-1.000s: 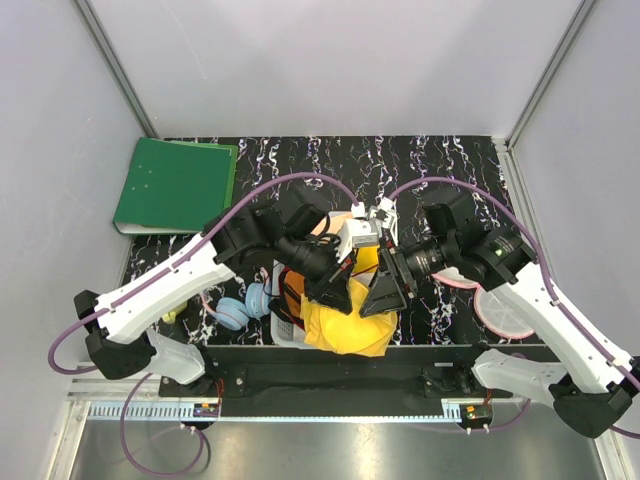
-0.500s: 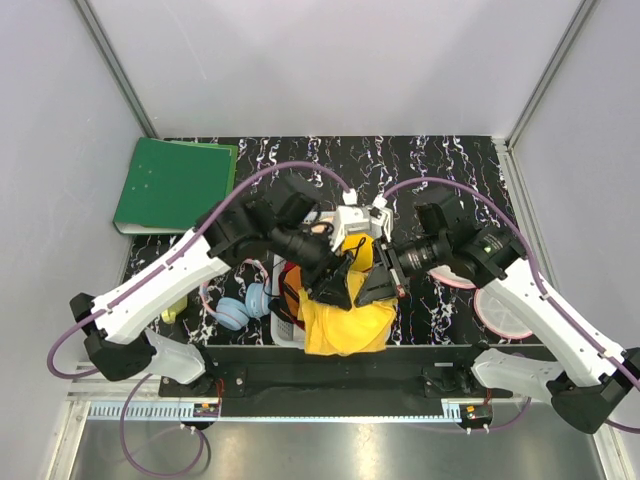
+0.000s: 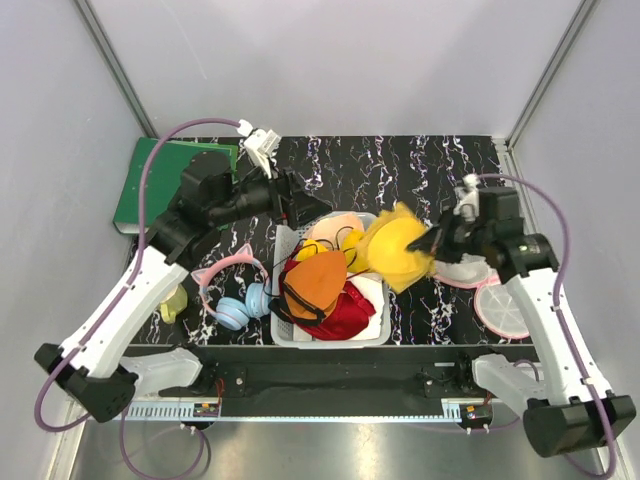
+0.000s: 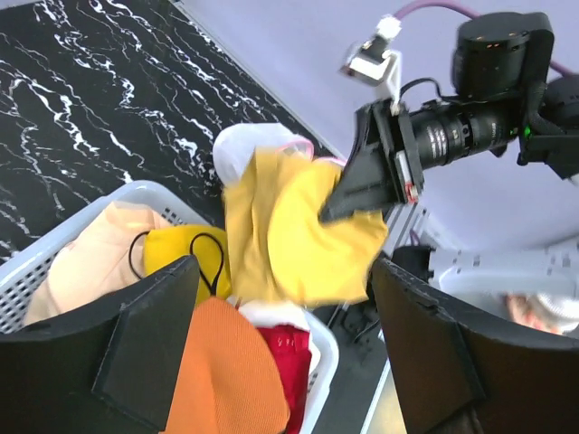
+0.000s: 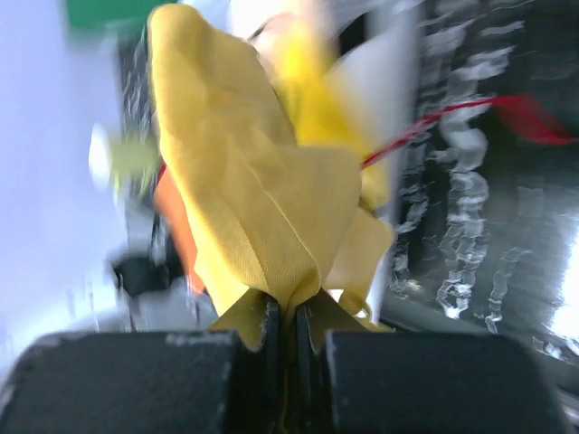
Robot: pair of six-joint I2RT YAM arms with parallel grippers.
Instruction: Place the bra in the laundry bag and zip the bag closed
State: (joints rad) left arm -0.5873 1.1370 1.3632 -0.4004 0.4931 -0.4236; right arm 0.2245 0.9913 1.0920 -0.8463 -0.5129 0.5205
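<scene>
The plain yellow bra (image 3: 396, 250) hangs bunched from my right gripper (image 3: 432, 241), which is shut on a fold of it (image 5: 262, 208) just right of the basket. In the right wrist view the fabric is pinched between the jaws of that gripper (image 5: 294, 325). The laundry bag (image 3: 505, 312), white mesh with a pink rim, lies flat at the right edge of the table, right of and nearer than the bra. My left gripper (image 3: 303, 205) is drawn back to the basket's far left corner, open and holding nothing (image 4: 289, 362). From there it sees the bra (image 4: 298, 226) in the air.
A white plastic basket (image 3: 330, 342) at the table's middle holds an orange bra (image 3: 315, 285), a red garment (image 3: 352, 310), a peach piece and a yellow bra with black straps (image 4: 176, 249). A green folder (image 3: 175, 185) lies far left. Cat-ear headphones (image 3: 235, 298) sit left of the basket.
My left gripper opened, let go of the bra and pulled back to the far left. My right gripper shut on the bra and carried it right, away from the basket's front.
</scene>
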